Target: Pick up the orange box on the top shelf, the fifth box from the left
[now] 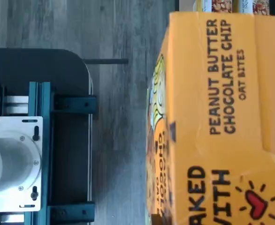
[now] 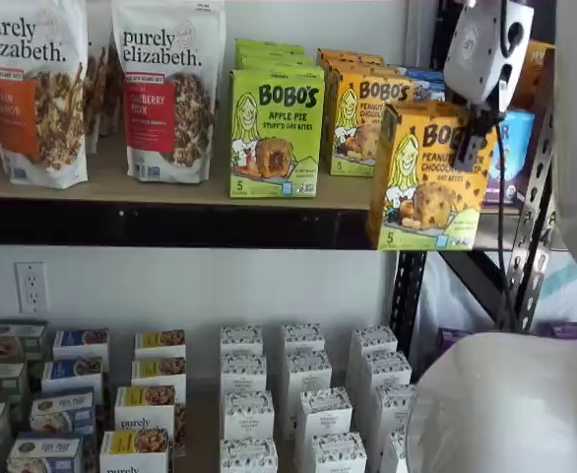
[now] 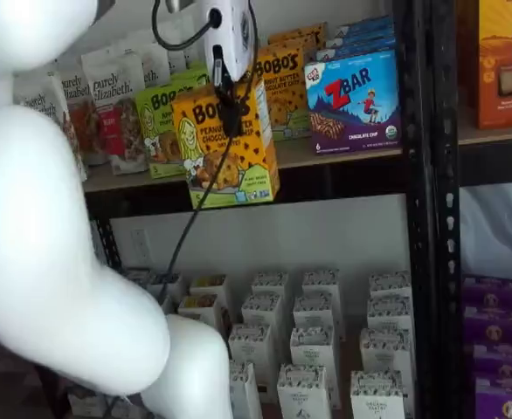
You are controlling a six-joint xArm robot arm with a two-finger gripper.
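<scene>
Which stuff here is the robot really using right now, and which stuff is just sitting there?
Part of the job:
the orange box, clamped in the gripper and hanging out in front of the top shelf

Just sitting there:
green Apple Pie box
other orange Bobo's boxes
Z Bar box
granola bags
small white boxes on the lower shelf

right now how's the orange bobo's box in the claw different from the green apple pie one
The orange box hangs tilted in front of the top shelf, gripped by the claw; the green Apple Pie box stands upright on the board. The orange box reads Peanut Butter Chocolate Chip; the green one reads Apple Pie. Both are Bobo's boxes with a cartoon girl and look alike in size.
</scene>
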